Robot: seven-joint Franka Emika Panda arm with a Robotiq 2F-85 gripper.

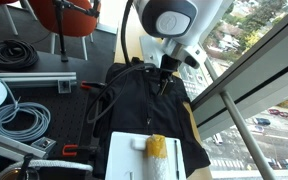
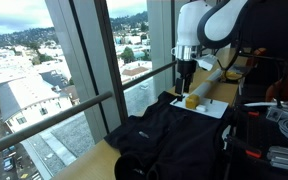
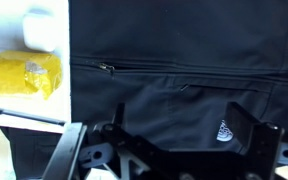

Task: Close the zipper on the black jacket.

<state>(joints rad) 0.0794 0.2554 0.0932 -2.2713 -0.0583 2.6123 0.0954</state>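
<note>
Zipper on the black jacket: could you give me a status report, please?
Hand open, empty, above the black jacket. Zipper pull ungrasped. Yellow object beside it, nothing blocking.

Tall windows (image 2: 44, 90) overlook sunlit city rooftops (image 2: 19, 95); orange chairs (image 1: 72, 14) stand behind.

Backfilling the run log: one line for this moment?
gripper over black jacket | jaws open, empty | zipper not gripped

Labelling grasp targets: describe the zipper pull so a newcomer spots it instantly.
In the wrist view, the black jacket fills most of the frame, and a thin zipper line crosses it. The pull sits on that line near the yellow lump: a tiny pale tab, unlike the white logo lower down.
</note>
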